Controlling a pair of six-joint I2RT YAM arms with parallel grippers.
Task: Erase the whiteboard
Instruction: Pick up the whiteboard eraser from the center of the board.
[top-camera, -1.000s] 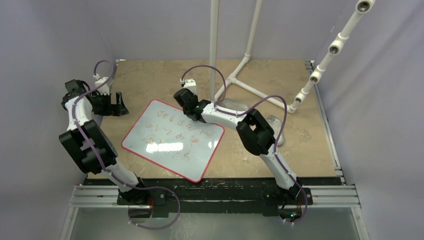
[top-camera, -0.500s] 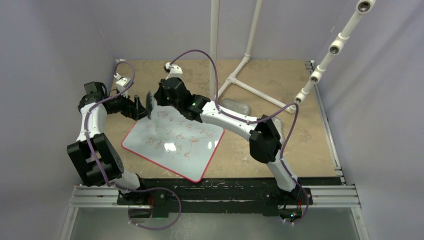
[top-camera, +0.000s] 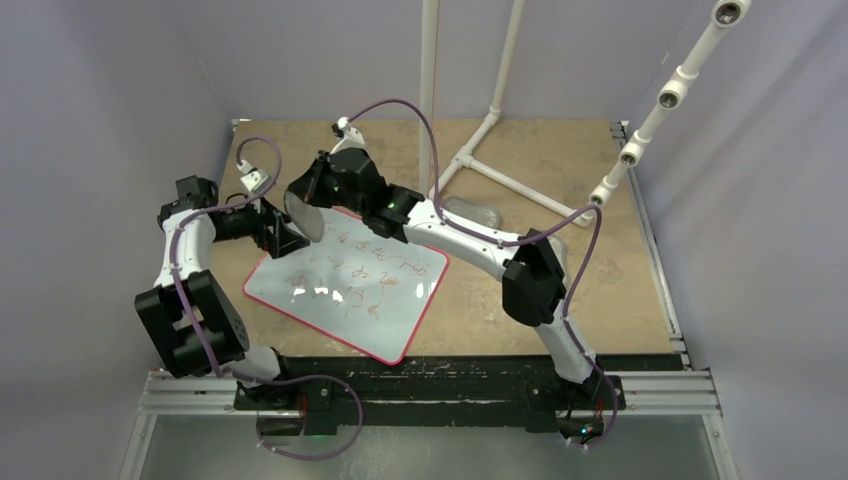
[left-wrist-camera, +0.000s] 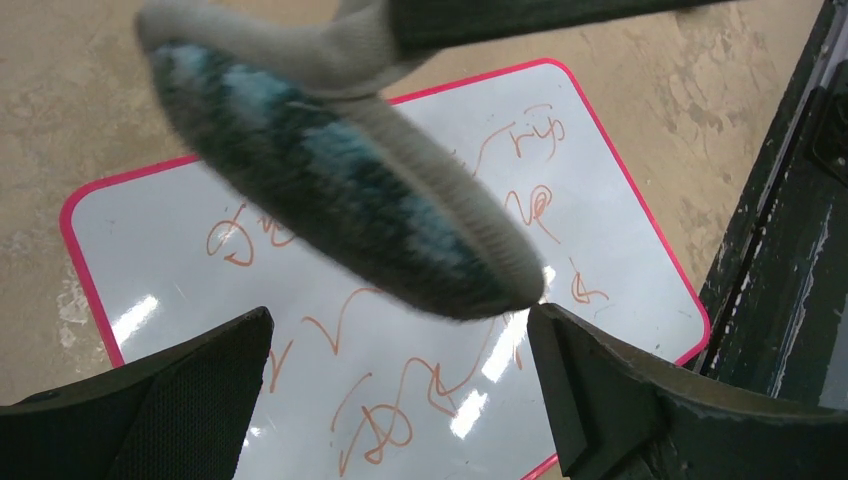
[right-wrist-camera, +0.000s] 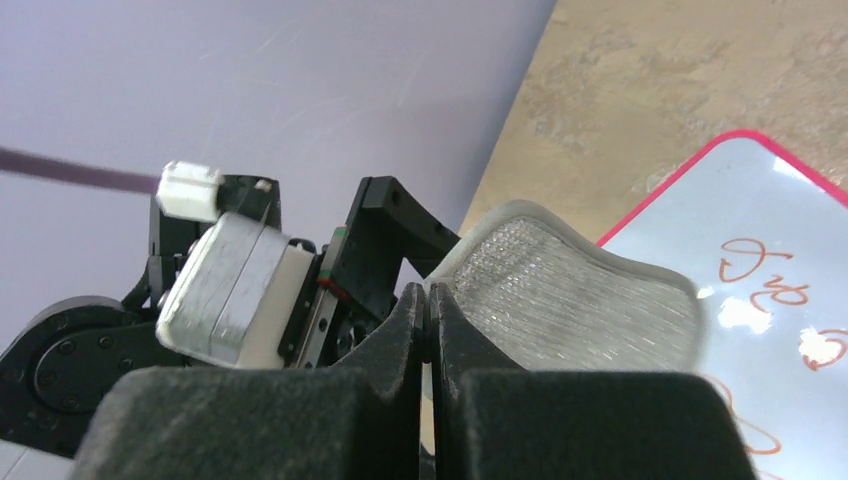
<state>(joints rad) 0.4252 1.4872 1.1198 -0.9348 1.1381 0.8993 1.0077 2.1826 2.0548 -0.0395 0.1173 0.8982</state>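
Note:
The whiteboard (top-camera: 350, 285), white with a thin red rim and red scribbles, lies flat on the tan table; it also shows in the left wrist view (left-wrist-camera: 620, 250) and the right wrist view (right-wrist-camera: 790, 260). My right gripper (top-camera: 318, 196) (right-wrist-camera: 428, 295) is shut on the edge of a silvery-grey oval pad (top-camera: 303, 212) (right-wrist-camera: 570, 290) and holds it above the board's far-left corner. The pad's dark blue-grey underside (left-wrist-camera: 340, 190) hangs just ahead of my left gripper (top-camera: 285, 232) (left-wrist-camera: 400, 325), which is open with the pad's end close to its right finger.
Two more silvery-grey pads lie right of the board (top-camera: 472, 212) (top-camera: 552, 250), the second partly behind my right arm. A white pipe frame (top-camera: 470, 150) stands at the back, a pipe with fittings (top-camera: 660, 100) at the right. Purple walls close in the table.
My right gripper carried the pad left off the board's far edge to the far-left corner and raised it. My left arm swung in toward it, and its open fingers now flank the pad.

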